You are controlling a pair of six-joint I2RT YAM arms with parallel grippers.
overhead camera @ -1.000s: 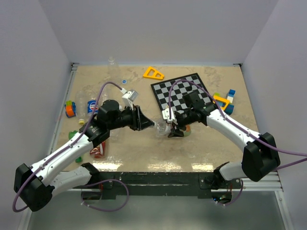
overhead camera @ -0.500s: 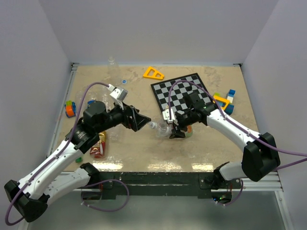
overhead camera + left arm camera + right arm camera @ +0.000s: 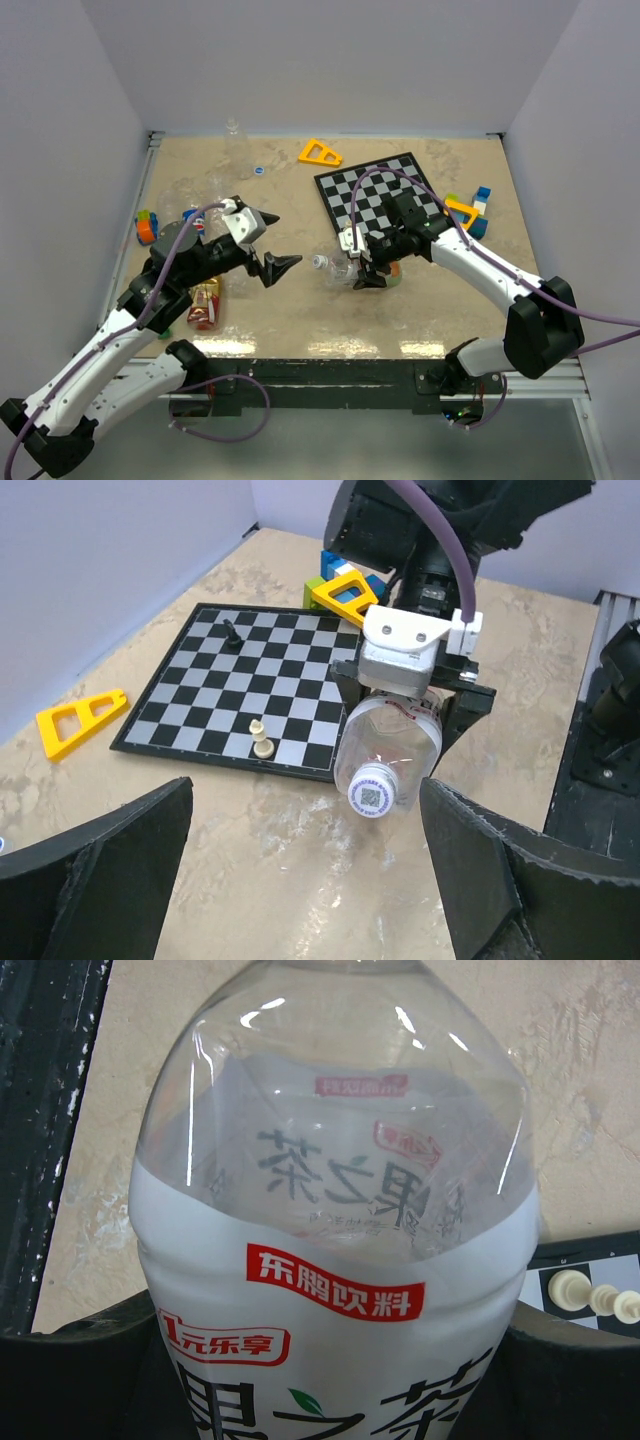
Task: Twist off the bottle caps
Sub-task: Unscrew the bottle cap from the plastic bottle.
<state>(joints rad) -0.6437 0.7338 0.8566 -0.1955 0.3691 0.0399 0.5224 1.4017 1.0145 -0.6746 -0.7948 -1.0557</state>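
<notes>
From above, most of the bottle (image 3: 340, 270) lay hidden under the right fingers (image 3: 368, 279); only its clear shoulder, the white cap (image 3: 319, 262) and the orange-green base end showed. The right wrist view cut off the neck and cap at the top and the lower label at the bottom, and the fingers appeared there only as dark slivers in the lower corners. In the left wrist view the left fingers (image 3: 100, 870) were blurred dark wedges cut by the frame edge. Other bottles (image 3: 196, 222) at the left of the desk (image 3: 300, 310) were partly covered by the left arm; their caps could not be made out.

The right arm reached in from the right, its fingers clamped on the bottle's body. The bottle was tipped over on its side just off the chessboard's (image 3: 385, 190) near-left corner, cap toward the left arm. The left arm was raised, its fingers spread wide and empty, facing the cap but apart from it. The cap sat on the neck.
</notes>
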